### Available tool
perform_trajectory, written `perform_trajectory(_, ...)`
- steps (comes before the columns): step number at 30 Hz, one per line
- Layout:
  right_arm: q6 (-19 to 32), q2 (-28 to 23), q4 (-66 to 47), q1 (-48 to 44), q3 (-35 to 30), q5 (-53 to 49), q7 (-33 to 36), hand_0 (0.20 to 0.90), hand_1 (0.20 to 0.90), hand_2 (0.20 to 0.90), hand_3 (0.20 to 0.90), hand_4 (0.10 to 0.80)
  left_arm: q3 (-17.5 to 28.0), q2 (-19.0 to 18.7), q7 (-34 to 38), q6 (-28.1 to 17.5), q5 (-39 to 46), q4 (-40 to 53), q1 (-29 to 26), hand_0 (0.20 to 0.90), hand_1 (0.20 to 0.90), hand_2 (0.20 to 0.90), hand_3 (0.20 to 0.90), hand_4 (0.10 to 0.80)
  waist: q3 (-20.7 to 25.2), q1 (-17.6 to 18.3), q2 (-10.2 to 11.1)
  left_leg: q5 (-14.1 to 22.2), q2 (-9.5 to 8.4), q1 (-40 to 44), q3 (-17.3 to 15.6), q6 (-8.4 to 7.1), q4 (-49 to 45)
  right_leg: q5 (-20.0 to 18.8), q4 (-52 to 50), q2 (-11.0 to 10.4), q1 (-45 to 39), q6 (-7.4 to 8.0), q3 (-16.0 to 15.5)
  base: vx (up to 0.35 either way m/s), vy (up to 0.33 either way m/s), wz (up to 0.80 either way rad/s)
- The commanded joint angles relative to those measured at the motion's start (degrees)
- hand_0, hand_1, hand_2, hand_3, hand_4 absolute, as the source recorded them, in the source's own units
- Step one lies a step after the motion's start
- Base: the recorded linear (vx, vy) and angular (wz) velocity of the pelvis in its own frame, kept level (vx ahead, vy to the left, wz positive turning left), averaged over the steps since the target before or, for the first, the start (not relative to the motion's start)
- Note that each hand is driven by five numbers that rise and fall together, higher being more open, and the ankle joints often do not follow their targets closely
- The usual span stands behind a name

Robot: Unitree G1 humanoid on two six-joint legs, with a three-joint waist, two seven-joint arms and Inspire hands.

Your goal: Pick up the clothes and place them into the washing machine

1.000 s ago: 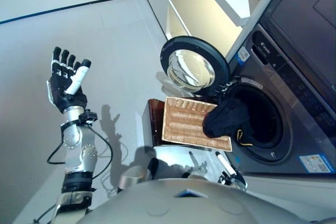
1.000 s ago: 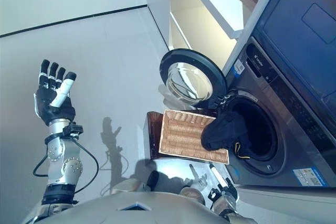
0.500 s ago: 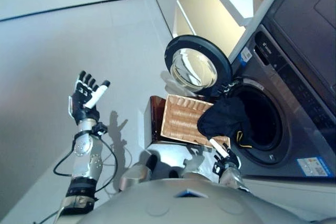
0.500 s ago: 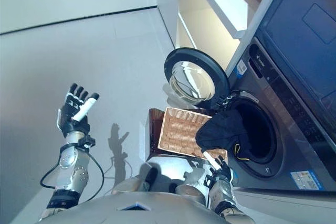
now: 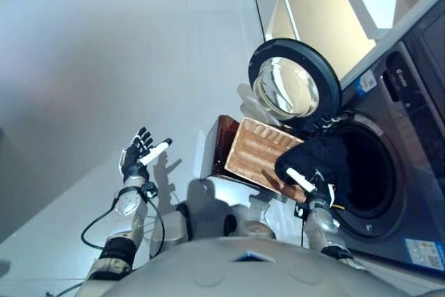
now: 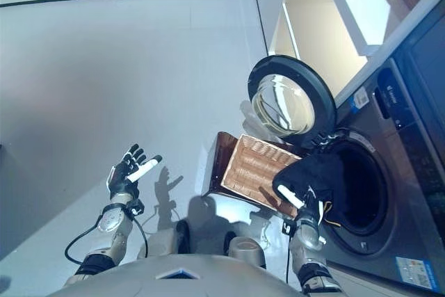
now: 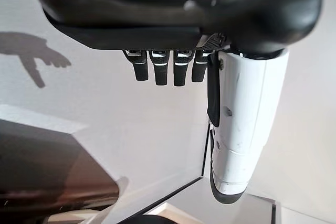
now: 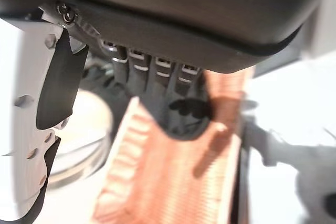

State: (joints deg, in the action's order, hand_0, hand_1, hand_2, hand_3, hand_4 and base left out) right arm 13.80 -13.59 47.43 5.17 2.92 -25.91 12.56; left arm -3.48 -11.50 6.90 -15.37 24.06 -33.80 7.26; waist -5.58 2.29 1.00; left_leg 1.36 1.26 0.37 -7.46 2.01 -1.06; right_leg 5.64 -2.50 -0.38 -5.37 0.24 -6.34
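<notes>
Right wrist view: right hand [image 8: 157, 35] open, fingers straight, empty over wicker basket [image 5: 259, 156]. Left hand [image 5: 138, 157] spread open above floor, empty. Dark clothes [image 5: 314, 161] draped from basket edge into washing machine [image 5: 379, 172] opening.

The pale grey floor [image 5: 139, 53] fills the upper left and centre of the frame. On it, right of centre, stands a brown stand [image 5: 221, 145] carrying a wicker basket [image 5: 257, 156]; the washing machine [image 5: 410, 193] stands at right.

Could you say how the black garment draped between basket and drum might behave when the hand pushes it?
The black garment sags over the wicker basket edge, so probably floppy. It likely bunches rather than slides into the drum. Looks light.
</notes>
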Motion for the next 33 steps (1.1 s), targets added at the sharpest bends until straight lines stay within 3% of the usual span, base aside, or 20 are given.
perform_trajectory(1,1.43,-3.23,-5.55,-2.7,2.18,11.18,1.23,0.9,0.9,0.9,0.9,0.8,0.8,-4.82,-0.37,-4.99,-2.34,6.59,-2.7,0.9,0.9,0.9,0.9,0.8,1.16,-2.05,3.39,2.36,-0.57,-1.64,0.66,-0.41,-3.17,-3.94,-13.22,1.33,10.24,6.43,5.05,-0.028,0.007,0.09)
perform_trajectory(3,1.19,-4.18,-7.32,-3.48,3.1,13.86,0.54,0.9,0.9,0.9,0.9,0.8,0.37,-5.78,-0.51,-4.83,-3.04,5.49,-3.53,0.9,0.9,0.9,0.9,0.8,-0.27,-1.45,2.85,1.34,0.61,-1.5,2.07,-0.24,-2.84,-5.49,-21.52,3.69,14.19,10.02,7.26,-0.055,-0.024,-0.16)
perform_trajectory(5,-0.44,-6.44,-9.66,-3.46,4.08,19.74,1.06,0.9,0.9,0.9,0.9,0.8,-0.02,-6.18,-0.64,-5.12,-2.93,5.72,-3.96,0.9,0.9,0.9,0.9,0.8,-0.46,-0.78,1.9,-0.47,1.05,-1.43,4.27,-0.4,-1.17,-4.45,-24.68,4.39,15.84,10.41,10.41,-0.009,-0.079,0.21)
perform_trajectory(7,-1.56,-8.64,-13.05,-2.83,4.49,24.01,0.68,0.9,0.9,0.9,0.9,0.8,-0.3,-6.37,-0.99,-4.99,-2.35,5.89,-4.42,0.9,0.9,0.9,0.9,0.8,-0.02,-1.06,1.65,-1.71,1.4,-1.07,6.12,-1.07,1.26,-3.66,-20.44,-0.8,14.06,8.19,11.31,0.037,-0.115,0.42)
perform_trajectory(8,-1.57,-8.64,-13.07,-2.82,4.49,24.02,0.68,0.9,0.9,0.9,0.9,0.8,-0.3,-6.37,-0.99,-4.99,-2.35,5.89,-4.42,0.9,0.9,0.9,0.9,0.8,-0.05,-1.02,1.65,-1.72,1.39,-1.03,6.16,-1.06,1.28,-3.65,-20.42,-0.82,14.01,8.19,11.27,0.074,-0.234,0.43)
perform_trajectory(9,-2.79,-11.02,-14.38,-1.76,4.68,29.3,-0.04,0.9,0.9,0.9,0.9,0.8,-1.13,-6.74,-2.04,-4.71,-1.96,5.57,-5.59,0.9,0.9,0.9,0.9,0.8,0.87,-1.55,1.69,-1.65,2.52,-0.7,8.53,-2.32,2.53,-4.86,-12.8,-8.95,11.52,7.21,12.68,0.099,-0.371,0.29)
perform_trajectory(10,-3.2,-12.27,-14.56,-1.78,4.58,32.25,0.47,0.9,0.9,0.9,0.9,0.8,-1.61,-6.7,-2.11,-4.5,-1.69,4.85,-6.68,0.9,0.9,0.9,0.9,0.8,1.36,-1.53,2.25,-1.23,3.41,-0.84,9.95,-3.34,2.5,-8.07,-7.89,-12.96,12.03,7.55,15.78,0.13,-0.436,0.58)
perform_trajectory(12,-4.19,-14.14,-16.1,-2.53,5.0,35.86,-0.09,0.9,0.9,0.9,0.9,0.8,-1.37,-6.7,-2.06,-4.72,-1.5,4.68,-6.47,0.9,0.9,0.9,0.9,0.8,1.89,-1.73,3.61,-0.18,4.69,0.18,9.07,-4.54,2.09,-10.65,-2.45,-14.99,10.51,9.38,15.16,0.064,-0.327,0.51)
perform_trajectory(14,-4.79,-15.5,-15.94,-4.01,6.21,39.7,0.08,0.9,0.9,0.9,0.9,0.8,-0.32,-6.24,-2.3,-4.48,-0.17,3.76,-6.11,0.9,0.9,0.9,0.9,0.8,3.02,-2.95,5.18,-0.15,6.56,0.36,8.22,-6.06,1.92,-9.02,1.05,-14.8,8.63,11.16,13.75,0.04,-0.359,0.0)
perform_trajectory(15,-4.95,-16.64,-16.86,-4.35,7.1,42.03,-0.5,0.9,0.9,0.9,0.9,0.8,0.5,-6.24,-2.94,-4.25,0.38,3.71,-5.31,0.9,0.9,0.9,0.9,0.8,3.37,-3.37,5.64,-0.58,8.15,0.55,7.96,-6.79,1.92,-7.42,1.55,-13.12,7.72,11.28,14.02,0.014,-0.428,-0.28)
perform_trajectory(18,-4.75,-18.71,-18.62,-4.97,8.09,43.63,-0.93,0.9,0.9,0.9,0.9,0.8,1.33,-6.06,-2.81,-4.44,1.17,4.31,-5.61,0.9,0.9,0.9,0.9,0.8,3.16,-3.48,5.79,-4.92,13.36,-1.23,8.74,-8.78,1.88,-4.33,1.3,-7.03,6.38,8.73,12.9,-0.019,-0.42,-0.07)
perform_trajectory(20,-5.22,-20.2,-20.54,-4.76,6.56,44.05,-0.63,0.9,0.9,0.9,0.9,0.8,0.58,-5.97,-2.61,-4.06,0.39,3.49,-7.62,0.9,0.9,0.9,0.9,0.8,3.12,-1.9,6.17,-7.49,14.8,-3.69,3.74,-8.34,1.35,-2.78,0.32,-5.05,5.87,7.24,10.48,-0.128,-0.351,0.45)
perform_trajectory(22,-5.02,-20.57,-21.17,-4.63,5.83,43.91,0.23,0.9,0.9,0.9,0.9,0.8,0.32,-5.78,-2.25,-4.47,0.0,2.7,-8.88,0.9,0.9,0.9,0.9,0.8,2.26,-1.86,6.79,-6.24,12.94,-4.23,3.28,-7.66,-1.77,-2.91,-0.52,-3.86,5.97,6.24,10.08,-0.169,-0.264,0.62)
perform_trajectory(24,-4.69,-20.76,-22.24,-4.57,5.21,43.45,-0.03,0.9,0.9,0.9,0.9,0.8,0.05,-5.49,-2.0,-4.72,-0.24,2.83,-9.04,0.9,0.9,0.9,0.9,0.8,1.53,-2.42,7.89,-0.45,7.07,-3.79,8.09,-6.22,-8.17,-4.04,-0.02,-3.94,5.91,5.73,10.25,-0.131,-0.172,0.16)
perform_trajectory(25,-4.69,-20.75,-22.24,-4.57,5.21,43.45,-0.03,0.9,0.9,0.9,0.9,0.8,0.05,-5.5,-2.0,-4.72,-0.24,2.83,-9.05,0.9,0.9,0.9,0.9,0.8,1.6,-2.37,7.9,-0.46,7.05,-3.9,8.13,-6.21,-8.21,-4.06,0.0,-3.95,5.97,5.74,10.21,-0.099,-0.125,-0.38)
perform_trajectory(26,-4.35,-21.06,-22.36,-4.4,5.0,43.6,-0.32,0.9,0.9,0.9,0.9,0.8,-0.03,-5.27,-2.21,-4.8,-0.13,3.48,-9.01,0.9,0.9,0.9,0.9,0.8,1.56,-2.52,8.19,1.75,3.76,-3.72,9.46,-5.43,-10.92,-4.65,0.39,-3.91,6.09,5.49,10.39,-0.103,-0.123,-0.47)
perform_trajectory(27,-4.46,-21.19,-21.62,-4.4,4.93,44.08,-0.66,0.9,0.9,0.9,0.9,0.8,-0.65,-4.89,-2.38,-4.68,-0.35,3.84,-9.26,0.9,0.9,0.9,0.9,0.8,2.51,-1.94,7.83,4.63,-1.46,-2.84,8.83,-3.47,-10.1,-5.72,0.86,-3.29,6.97,5.5,10.89,-0.101,-0.098,-0.29)
perform_trajectory(29,-4.38,-21.59,-22.66,-4.24,4.61,44.54,-1.27,0.9,0.9,0.9,0.9,0.8,-0.59,-4.46,-2.44,-4.73,-0.46,3.74,-9.02,0.9,0.9,0.9,0.9,0.8,2.9,-1.64,7.07,5.26,-2.07,-1.28,7.53,-2.22,-7.99,-5.63,0.72,-2.86,7.01,5.78,11.13,-0.033,0.012,-0.07)
perform_trajectory(31,-4.43,-21.34,-22.69,-3.98,4.57,45.05,-1.31,0.9,0.9,0.9,0.9,0.8,-1.68,-3.78,-1.72,-4.54,-1.2,2.95,-9.34,0.9,0.9,0.9,0.9,0.8,3.18,-1.83,5.69,4.22,-4.1,-0.46,11.53,-1.31,-5.03,-6.21,-1.79,-2.11,8.82,6.05,11.74,-0.06,0.035,-0.18)
perform_trajectory(33,-4.56,-21.5,-23.96,-4.34,4.88,46.07,-1.74,0.9,0.9,0.9,0.9,0.8,-2.29,-4.23,-1.88,-4.72,-1.64,3.57,-9.2,0.9,0.9,0.9,0.9,0.8,2.31,-1.43,5.05,3.42,-3.53,0.26,10.73,-0.75,-3.68,-6.34,-6.55,-1.19,10.64,7.02,10.65,-0.088,0.025,-0.2)
